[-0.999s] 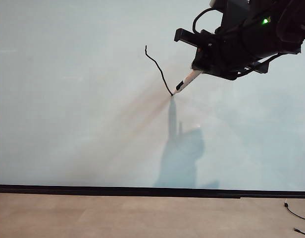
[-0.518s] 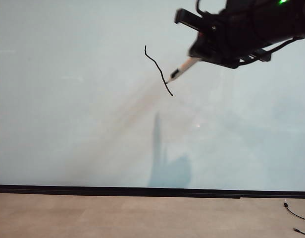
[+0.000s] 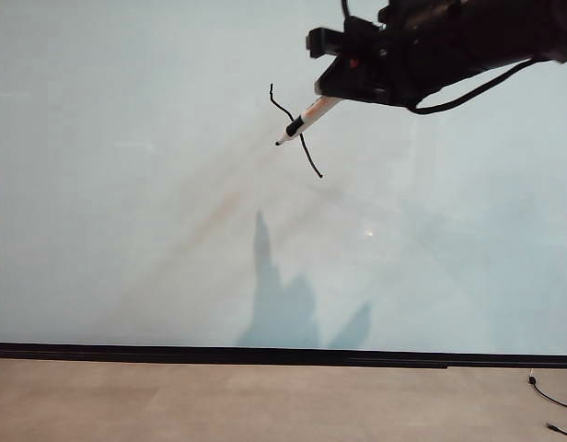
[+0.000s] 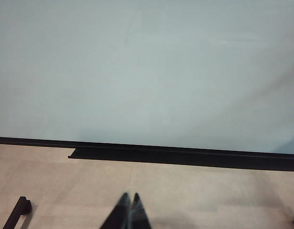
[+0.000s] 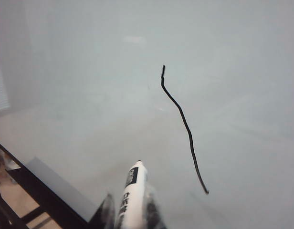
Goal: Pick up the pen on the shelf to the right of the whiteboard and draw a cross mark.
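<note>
Progress stands at half: right claw [image 3: 331, 90] clamped on the pen [image 3: 301, 120], upper right; one stroke [image 3: 295, 131] drawn on whiteboard [image 3: 127, 184], crossing stroke outstanding; left claw [image 4: 129, 210] together, idle.

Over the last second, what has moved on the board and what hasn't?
The right pincer, shut on the pen, lifted the tip off the lower end of the first stroke and swung up and left; the tip now hangs left of the line. The stroke is unchanged, with no second line yet. The left pincer rests shut, low before the whiteboard.
</note>
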`<state>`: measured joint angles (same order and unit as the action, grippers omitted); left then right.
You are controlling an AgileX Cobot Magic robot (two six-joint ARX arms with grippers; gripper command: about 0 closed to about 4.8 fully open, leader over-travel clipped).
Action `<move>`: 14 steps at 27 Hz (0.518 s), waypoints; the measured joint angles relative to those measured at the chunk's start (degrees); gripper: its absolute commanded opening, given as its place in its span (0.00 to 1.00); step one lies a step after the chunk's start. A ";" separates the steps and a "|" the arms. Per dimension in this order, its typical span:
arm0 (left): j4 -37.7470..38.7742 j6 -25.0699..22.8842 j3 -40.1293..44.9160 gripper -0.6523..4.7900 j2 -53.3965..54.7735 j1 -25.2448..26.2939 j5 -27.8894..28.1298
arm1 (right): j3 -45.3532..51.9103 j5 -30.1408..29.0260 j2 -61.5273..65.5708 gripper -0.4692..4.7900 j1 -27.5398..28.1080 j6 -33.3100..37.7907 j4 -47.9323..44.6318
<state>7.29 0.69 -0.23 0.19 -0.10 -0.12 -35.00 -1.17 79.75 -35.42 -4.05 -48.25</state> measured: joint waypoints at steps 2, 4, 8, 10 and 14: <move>0.00 0.00 0.00 0.11 -0.02 0.00 -0.02 | -1.27 -0.15 0.96 0.08 0.17 -1.14 0.61; 0.00 0.02 0.00 0.11 -0.02 0.00 0.09 | -2.16 -0.42 1.64 0.08 0.17 -2.27 1.05; 0.00 0.02 0.00 0.11 -0.02 0.00 0.09 | -5.01 -2.60 4.20 0.08 0.76 -3.39 1.29; 0.00 0.00 0.00 0.11 -0.02 0.00 0.11 | -5.84 -2.97 5.01 0.08 1.07 -3.56 1.84; 0.00 0.00 0.00 0.11 -0.02 0.00 0.11 | -7.93 -3.61 7.34 0.08 1.38 -3.78 2.47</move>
<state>7.29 0.69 -0.23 0.16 -0.10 -0.01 -42.94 -4.78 87.09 -34.04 -7.84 -45.78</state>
